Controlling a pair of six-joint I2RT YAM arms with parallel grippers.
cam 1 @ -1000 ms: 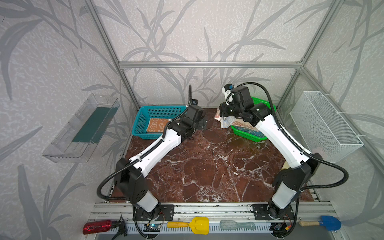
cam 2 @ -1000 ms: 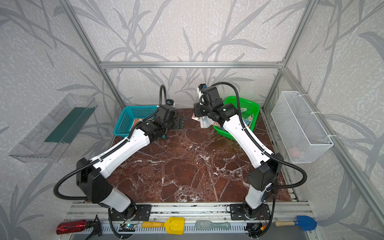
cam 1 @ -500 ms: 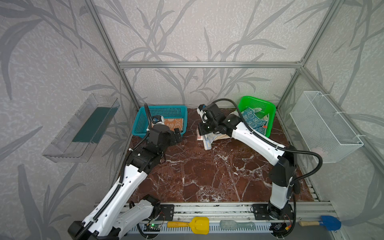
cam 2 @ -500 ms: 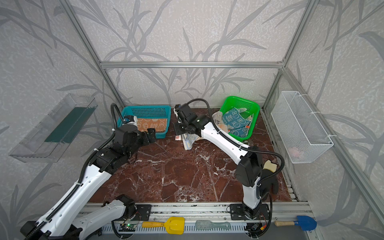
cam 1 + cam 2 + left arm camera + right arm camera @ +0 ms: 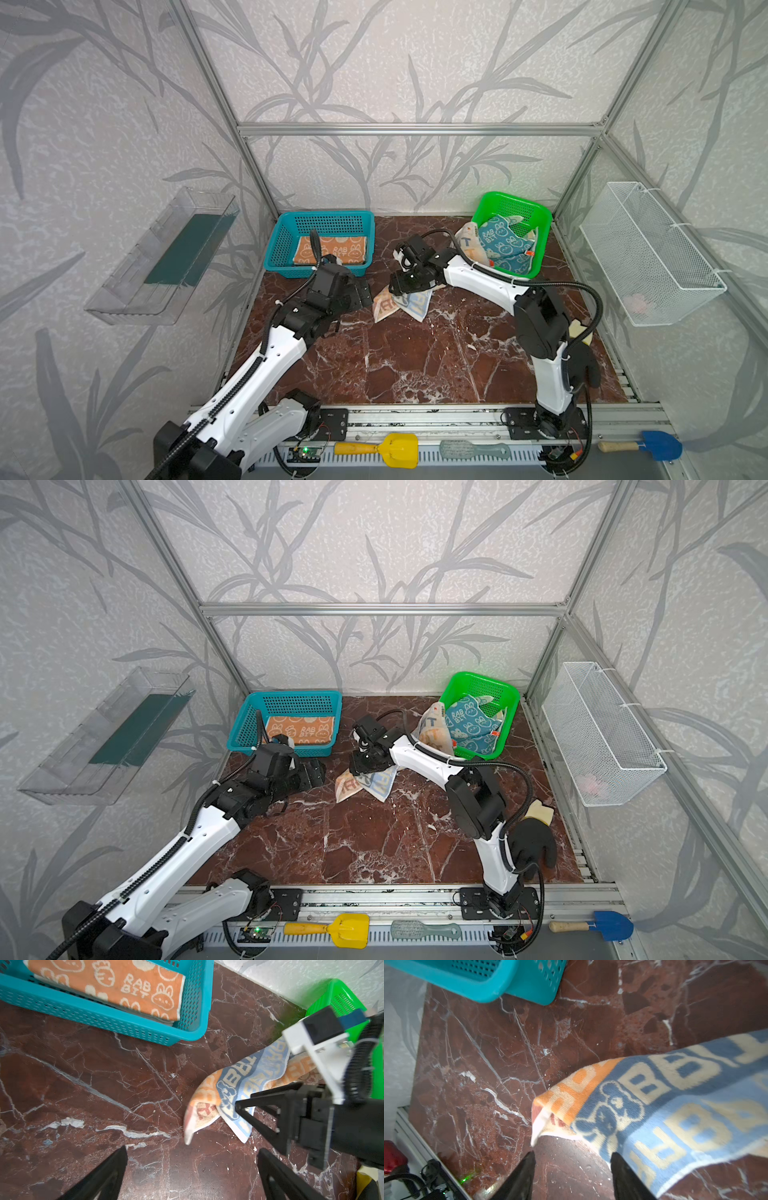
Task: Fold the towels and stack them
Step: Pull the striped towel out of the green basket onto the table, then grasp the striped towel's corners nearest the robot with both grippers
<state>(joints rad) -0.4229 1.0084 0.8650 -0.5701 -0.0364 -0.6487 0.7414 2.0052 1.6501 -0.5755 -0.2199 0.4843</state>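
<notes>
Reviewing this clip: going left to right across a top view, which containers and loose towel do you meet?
In order: clear wall tray → teal basket → striped towel → green basket → white wire basket.

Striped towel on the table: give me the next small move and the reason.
Probably move the left gripper forward onto the nearest corner of the striped towel and close. It lies crumpled on the table, this gripper is open, and the right gripper, open too, hangs over its far edge, so spreading it flat looks next.
</notes>
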